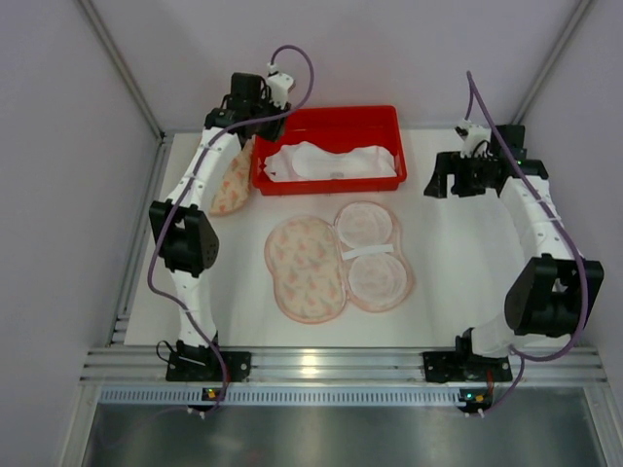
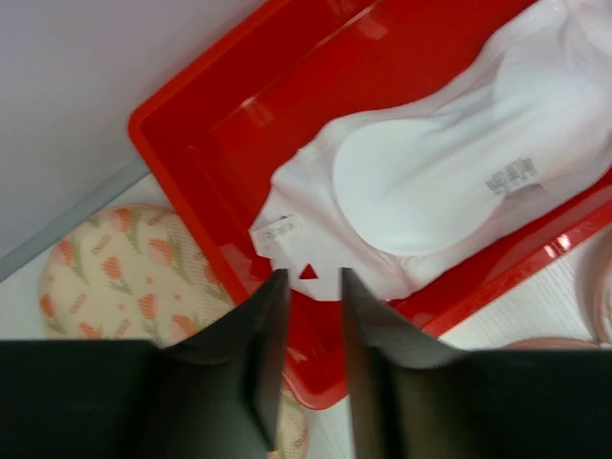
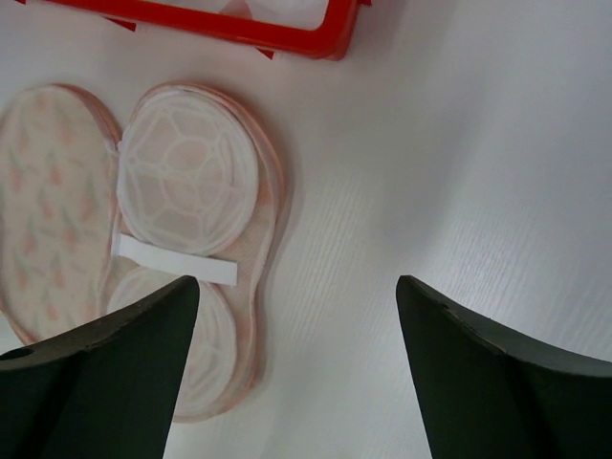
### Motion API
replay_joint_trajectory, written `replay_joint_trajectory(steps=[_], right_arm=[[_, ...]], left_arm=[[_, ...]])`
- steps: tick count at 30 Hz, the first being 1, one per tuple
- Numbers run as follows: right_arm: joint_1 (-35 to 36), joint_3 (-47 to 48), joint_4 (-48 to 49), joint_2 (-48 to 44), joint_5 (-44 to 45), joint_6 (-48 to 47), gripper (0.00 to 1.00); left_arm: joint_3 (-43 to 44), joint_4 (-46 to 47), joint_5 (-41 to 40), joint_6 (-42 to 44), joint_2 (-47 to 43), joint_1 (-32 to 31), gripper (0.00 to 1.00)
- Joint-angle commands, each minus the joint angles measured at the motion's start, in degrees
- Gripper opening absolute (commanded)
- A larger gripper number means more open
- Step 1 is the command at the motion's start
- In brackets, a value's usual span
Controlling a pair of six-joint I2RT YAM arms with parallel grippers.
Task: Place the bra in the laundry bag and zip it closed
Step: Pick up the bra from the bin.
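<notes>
Your counter is white, closed in by pale walls on three sides. Your left gripper hangs over the left end of the red tray. Its jaws are only a narrow slit apart and there is nothing between them. Just beyond its tips lies the white bra, bunched inside the tray at the back of the counter. A floral fabric piece lies outside the tray's left wall. Your right gripper is spread wide and holds nothing, above bare counter at the right. To its left the laundry bag lies opened flat in mid-counter, floral half beside mesh half, apart from the tray.
</notes>
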Motion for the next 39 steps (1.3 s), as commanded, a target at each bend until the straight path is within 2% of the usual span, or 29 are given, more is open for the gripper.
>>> replay_joint_trajectory(steps=[1,4,8,12,14,17,22,34,39], right_arm=[[3.6,4.2,10.8,2.0,1.6,6.0,0.84],[9.5,10.6,16.1,7.5,8.7,7.4,0.76],[14.1,24.5,17.6,18.0,14.0,11.2,0.67],[17.3,35.5,17.8,31.5,16.9,14.6,0.62],[18.0,40.2,18.0,35.3,18.7,15.4,0.62],[19.6,43.4,19.6,41.7,23.2,14.0,0.62],[21.2,45.4,21.0,46.1,31.3,12.7,0.63],[21.4,45.3,20.8,53.2,24.6,13.9,0.62],[21.4,45.5,20.2,55.5,22.9,15.2,0.57]], left_arm=[[-4.9,0.4,7.4,-6.3,-4.1,-0.1,0.41],[-8.5,0.3,11.1,-9.8,-6.5,-0.1,0.52],[-14.0,0.3,13.1,-12.3,-10.4,-0.1,0.54],[-18.8,0.4,14.7,-15.0,-14.3,0.0,0.55],[-21.0,0.3,15.5,-15.7,-16.1,0.0,0.55],[-23.8,0.4,15.9,-17.0,-18.4,0.0,0.55],[-26.8,0.4,16.0,-16.9,-20.9,0.0,0.56],[-25.8,0.4,15.7,-17.4,-18.8,0.0,0.56],[-24.8,0.3,15.4,-17.5,-18.0,0.0,0.57]])
